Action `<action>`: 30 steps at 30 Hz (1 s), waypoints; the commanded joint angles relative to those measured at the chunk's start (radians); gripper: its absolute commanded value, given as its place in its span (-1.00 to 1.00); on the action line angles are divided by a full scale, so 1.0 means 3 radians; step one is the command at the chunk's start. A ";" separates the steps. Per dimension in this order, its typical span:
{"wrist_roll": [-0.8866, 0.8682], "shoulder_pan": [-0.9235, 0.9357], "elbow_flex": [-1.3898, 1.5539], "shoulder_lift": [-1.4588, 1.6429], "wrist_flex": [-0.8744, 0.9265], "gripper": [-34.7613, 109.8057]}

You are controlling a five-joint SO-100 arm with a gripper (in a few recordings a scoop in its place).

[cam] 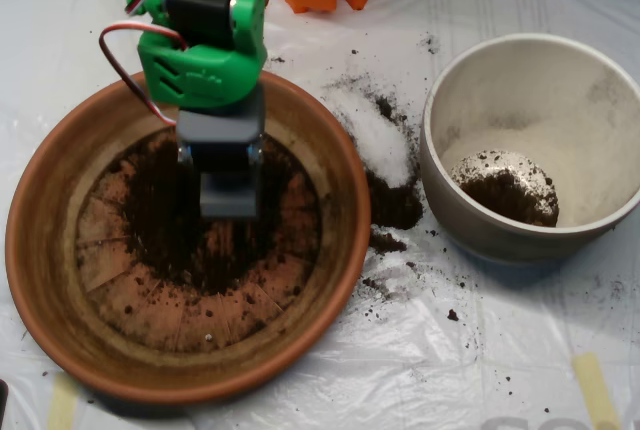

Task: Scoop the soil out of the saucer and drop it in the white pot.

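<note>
The claw (229, 195) hangs above the soil (170, 220) inside the saucer (60, 280); I cannot tell how far it gapes. Carrying right toward the white pot (470, 220) risks spilling crumbs onto the table (500, 350).

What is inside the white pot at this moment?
A small mound of dark soil lies on the floor of the white pot, dusted with white grains, beside pale powdery residue. The floor under the mound is covered.

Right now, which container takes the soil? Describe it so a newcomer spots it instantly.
Start at the saucer, the wide terracotta dish filling the left half with the scoop over it. Cross the spilled soil to its right to the white pot. It is deeper, narrower and cream-walled, with a small dark mound inside.
</note>
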State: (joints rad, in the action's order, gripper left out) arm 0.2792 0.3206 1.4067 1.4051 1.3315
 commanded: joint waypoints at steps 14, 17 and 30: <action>0.0133 -0.1191 -0.0015 0.1503 0.0199 -0.53; 0.0138 -0.1468 -0.0077 0.1560 0.0256 -0.53; 0.0174 -0.2541 -0.0644 0.1120 0.0332 -0.53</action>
State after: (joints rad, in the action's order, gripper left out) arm 0.3252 -0.3835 1.3300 1.7288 1.4143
